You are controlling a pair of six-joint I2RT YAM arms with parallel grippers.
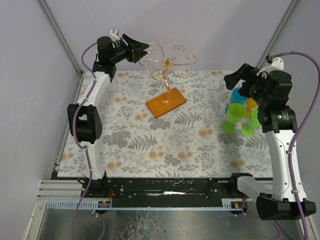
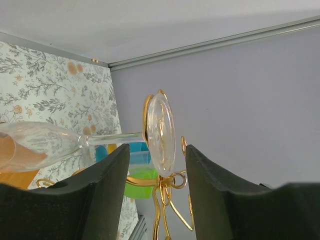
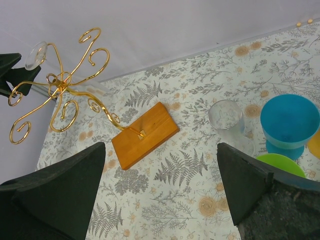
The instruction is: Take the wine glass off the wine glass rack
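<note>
Glass (image 2: 55, 142): clear, hanging on a scrolled arm of the rack (image 1: 167, 62), on the side facing the far-left corner of the table (image 1: 150, 150). Its foot (image 2: 161, 131) sits in a gold hook.
Rack base (image 1: 166, 102): orange, near the middle of the far edge.
Left gripper (image 2: 157, 152): jaws apart, one on each side of the foot, no contact visible.
Right gripper (image 1: 238, 76): spread wide, empty, over the right edge.
Done: the approach only; the glass is not yet gripped or lifted.
Remaining: clamp the foot, slide it out of the hook, carry it clear.
Around: blue cup (image 3: 290, 122), green cup (image 3: 280, 165) and tumbler (image 3: 226, 116) by the right edge, well apart from the rack.
In the way: the hook and the neighbouring curls look likely to snag the foot, and a tug might tip the rack.
</note>
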